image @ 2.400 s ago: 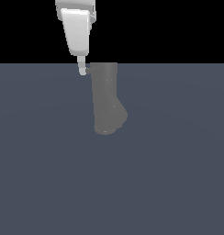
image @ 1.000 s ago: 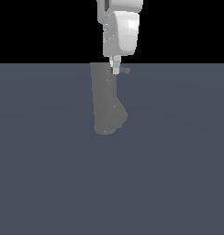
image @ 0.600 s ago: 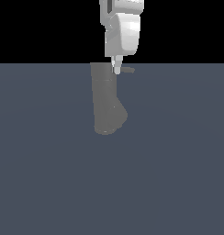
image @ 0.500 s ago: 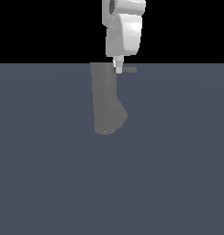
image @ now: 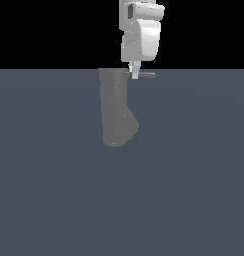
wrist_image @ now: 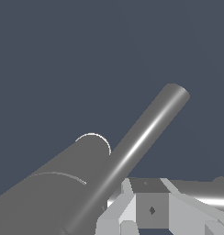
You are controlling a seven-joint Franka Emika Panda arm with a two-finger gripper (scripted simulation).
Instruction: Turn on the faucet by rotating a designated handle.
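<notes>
White glossy hand [image: 135, 75] upper centre, touching thin light-grey handle rod [image: 146, 75] beside matte grey faucet column [image: 115, 107]; finger spacing unclear.

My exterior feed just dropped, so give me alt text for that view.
The white gripper hangs from above with its fingertip at the thin handle, which sticks out toward the exterior view's right from the top of the grey faucet. The faucet bulges right at its lower end, on a plain slate-blue floor.
</notes>
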